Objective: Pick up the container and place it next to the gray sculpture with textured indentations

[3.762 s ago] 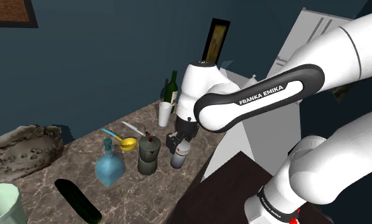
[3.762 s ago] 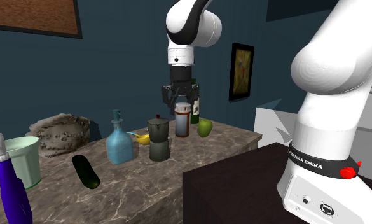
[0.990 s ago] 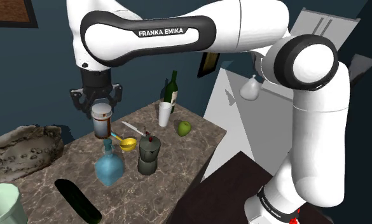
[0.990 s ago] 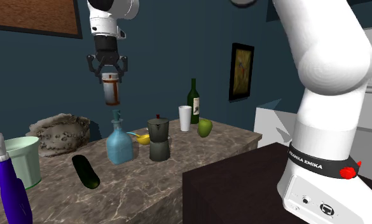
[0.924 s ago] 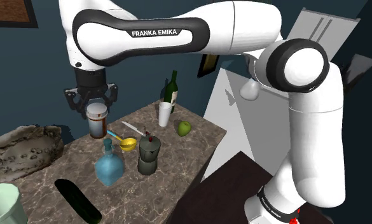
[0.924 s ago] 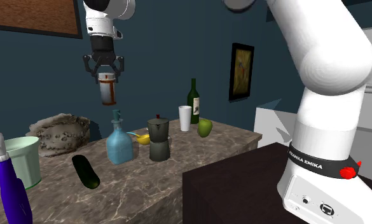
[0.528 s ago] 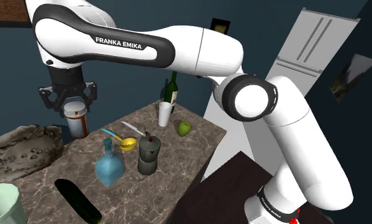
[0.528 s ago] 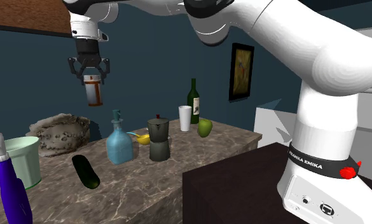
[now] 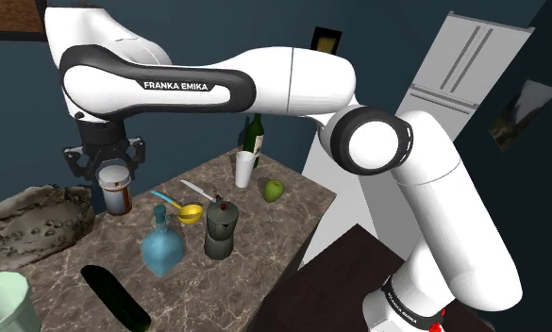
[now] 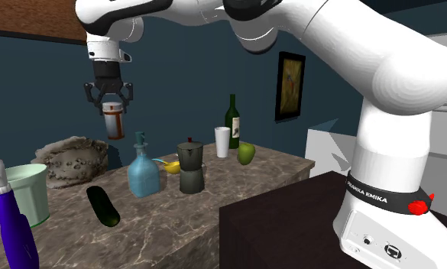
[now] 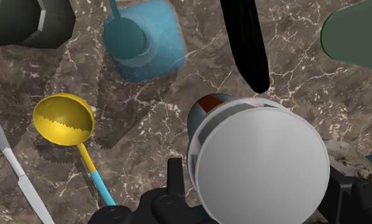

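You have the pill bottle (image 9: 117, 192) pinched at its cap between the fingers (image 11: 173, 184). It hangs upright, clear of the counter (image 9: 264, 226), left of centre in the shoulder view, near the gray sculpture (image 9: 33, 222). The height likely clears the blue bottle (image 9: 160, 247).

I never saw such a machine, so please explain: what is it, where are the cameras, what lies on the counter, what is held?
It is a white robot arm with a black pincer. Two pictures come from cameras standing nearby; the third looks down from the arm's tip. On the marble counter are a blue bottle, a moka pot, a white cup, a wine bottle, a yellow scoop, an apple and a grey sculpture. The pincer clasps a brown container with a white lid, in the air near the sculpture.
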Robot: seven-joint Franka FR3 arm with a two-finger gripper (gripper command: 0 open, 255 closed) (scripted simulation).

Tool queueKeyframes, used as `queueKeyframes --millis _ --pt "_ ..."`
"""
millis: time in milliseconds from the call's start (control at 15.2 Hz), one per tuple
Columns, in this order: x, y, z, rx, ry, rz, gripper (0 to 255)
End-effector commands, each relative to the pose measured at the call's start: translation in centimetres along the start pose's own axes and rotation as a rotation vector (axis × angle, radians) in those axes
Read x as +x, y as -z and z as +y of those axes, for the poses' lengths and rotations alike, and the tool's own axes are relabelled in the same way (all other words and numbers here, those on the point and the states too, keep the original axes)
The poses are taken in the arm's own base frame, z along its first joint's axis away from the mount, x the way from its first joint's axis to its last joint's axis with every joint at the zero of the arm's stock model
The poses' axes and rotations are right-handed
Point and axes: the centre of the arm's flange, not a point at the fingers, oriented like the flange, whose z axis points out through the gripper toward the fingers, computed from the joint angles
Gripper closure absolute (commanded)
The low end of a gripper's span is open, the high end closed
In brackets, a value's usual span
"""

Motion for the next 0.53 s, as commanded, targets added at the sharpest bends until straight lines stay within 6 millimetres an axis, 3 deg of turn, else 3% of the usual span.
queueKeyframes --millis 0,462 --pt "0.0 -1.1 0.0 0.001 0.000 0.001 255" --pt "0.0 -4.8 0.0 0.001 0.000 0.001 255"
